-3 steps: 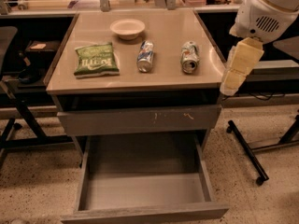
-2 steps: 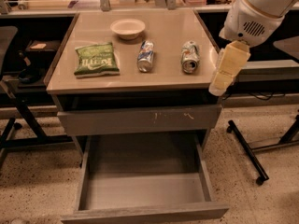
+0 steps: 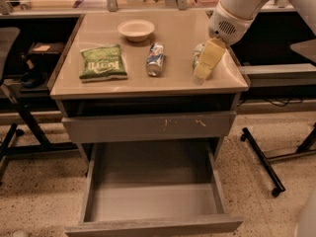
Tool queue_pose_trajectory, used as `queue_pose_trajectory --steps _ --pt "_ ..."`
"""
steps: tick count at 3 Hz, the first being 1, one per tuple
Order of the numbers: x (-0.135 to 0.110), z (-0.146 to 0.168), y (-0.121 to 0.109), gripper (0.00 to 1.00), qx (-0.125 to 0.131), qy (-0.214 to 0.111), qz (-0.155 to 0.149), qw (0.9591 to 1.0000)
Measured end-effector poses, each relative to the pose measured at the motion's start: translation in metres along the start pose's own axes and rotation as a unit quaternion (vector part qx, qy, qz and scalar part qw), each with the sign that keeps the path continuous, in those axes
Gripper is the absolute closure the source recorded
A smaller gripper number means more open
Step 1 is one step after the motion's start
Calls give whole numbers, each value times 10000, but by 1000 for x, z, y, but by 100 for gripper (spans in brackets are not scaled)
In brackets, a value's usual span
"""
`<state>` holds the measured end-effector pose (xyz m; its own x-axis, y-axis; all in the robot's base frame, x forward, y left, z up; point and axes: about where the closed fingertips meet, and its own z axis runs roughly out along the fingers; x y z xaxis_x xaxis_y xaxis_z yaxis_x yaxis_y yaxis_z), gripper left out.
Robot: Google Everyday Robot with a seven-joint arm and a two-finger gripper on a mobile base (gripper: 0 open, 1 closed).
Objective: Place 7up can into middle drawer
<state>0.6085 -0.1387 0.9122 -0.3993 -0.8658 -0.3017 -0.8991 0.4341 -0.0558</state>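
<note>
Claw: the gripper [image 3: 202,72] hung off the white arm [image 3: 236,8] over the right end of the table [image 3: 148,89], tilted down and to the left.
Claw state: honestly we couldn't tell how far open it was, or whether it had hold of anything.
7up can [image 3: 197,54]: right behind the claw, on the table top. We only saw a green and white strip of it poking out on the claw's left side. Whether the claw touched it, we couldn't say.
Middle drawer [image 3: 153,201]: well below the claw and a bit to its left, pulled out wide, with its flat grey floor in plain view.
Scratched drawer front [image 3: 148,126]: below the claw, between the table top and the open drawer, with a few pale marks near its middle.
Other can [image 3: 155,59]: blue, white and silver, lying on its side to the claw's left, apart from the 7up can.
Chip bag [image 3: 102,62]: green, further left of the claw, past that other can.
Bowl [image 3: 136,29]: pale, left of the claw and further back on the table.
Table top count: 2 cans, 1 bag, 1 bowl.
</note>
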Motion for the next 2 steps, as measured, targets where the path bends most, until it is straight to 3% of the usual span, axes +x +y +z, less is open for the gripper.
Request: queue_pose_trajectory --steps 2 --pt "-4 6 -4 0 64 -232 145 9996"
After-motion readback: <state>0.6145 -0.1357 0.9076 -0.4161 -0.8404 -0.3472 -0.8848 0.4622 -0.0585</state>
